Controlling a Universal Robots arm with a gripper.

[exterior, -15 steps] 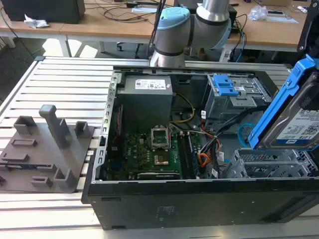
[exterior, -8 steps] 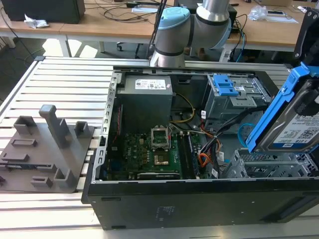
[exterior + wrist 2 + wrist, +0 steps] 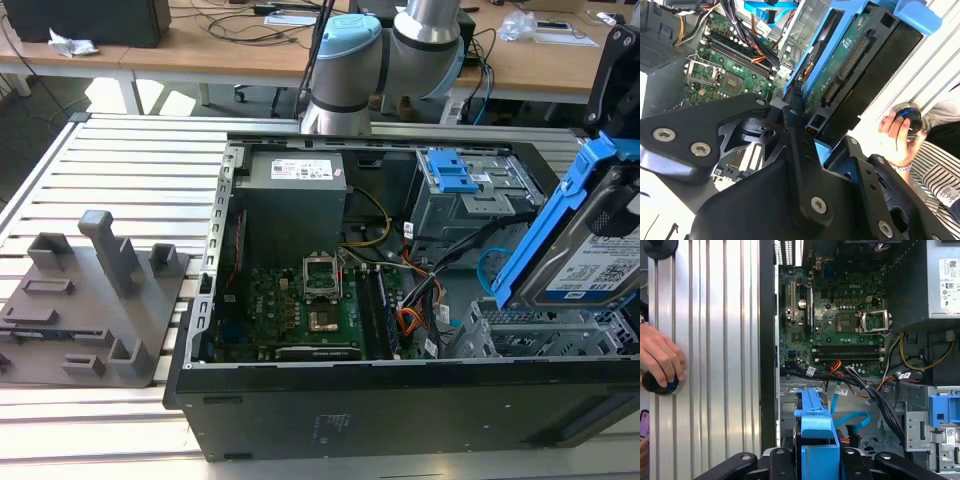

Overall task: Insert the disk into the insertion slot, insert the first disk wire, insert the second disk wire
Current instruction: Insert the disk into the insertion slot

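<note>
In the exterior view, the orange and black wire bundle (image 3: 412, 315) and the looped second disk wire (image 3: 487, 265) lie at 9 to 10 o'clock of the insertion slot (image 3: 540, 335), near its mouth, so we risk snagging or pinching them if the carrier swings that way. The gripper (image 3: 816, 460) is clamped on the disk (image 3: 590, 250), which hangs tilted just above the slot at about its 1 o'clock, not yet seated. At that tilt we reckon a carrier corner could catch the perforated rim and jam.
</note>
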